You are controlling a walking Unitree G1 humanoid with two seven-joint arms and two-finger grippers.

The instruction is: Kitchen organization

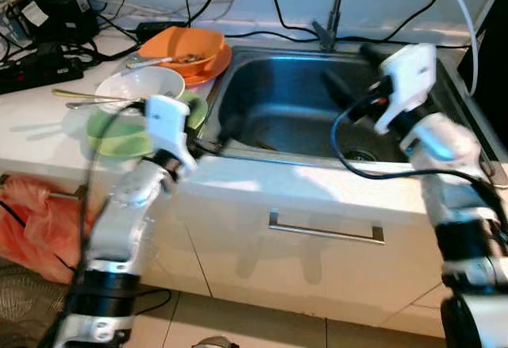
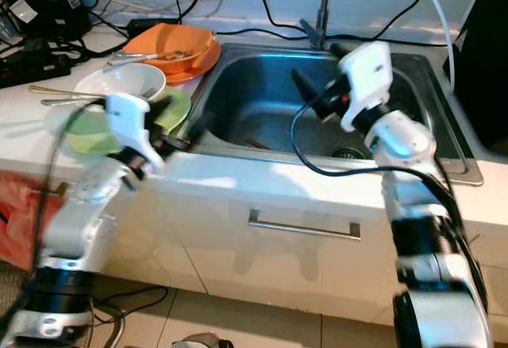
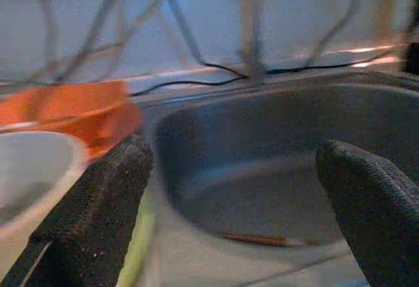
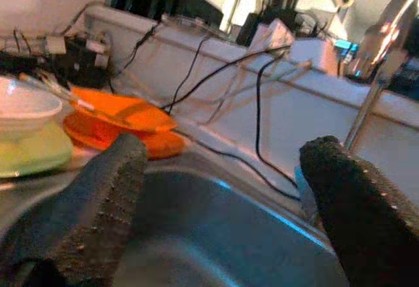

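Observation:
A steel sink [image 1: 302,117] is set into the white counter. At its left stands an orange bowl [image 1: 182,46] on an orange plate [image 1: 214,66], with a spoon in the bowl. Nearer me a white bowl [image 1: 139,86] rests on a green plate [image 1: 119,137]. My left gripper [image 1: 218,137] hovers at the sink's left rim beside the green plate, open and holding nothing. My right gripper [image 1: 349,70] hangs open over the sink's back right part, also holding nothing. A thin stick [image 3: 262,239] lies on the sink floor.
The faucet [image 1: 337,6] rises behind the sink, with black cables along the wall. A power strip [image 1: 32,70] and adapters crowd the counter's far left. An orange plastic bag [image 1: 36,221] sits low on the left. A drawer handle [image 1: 325,231] is below the sink.

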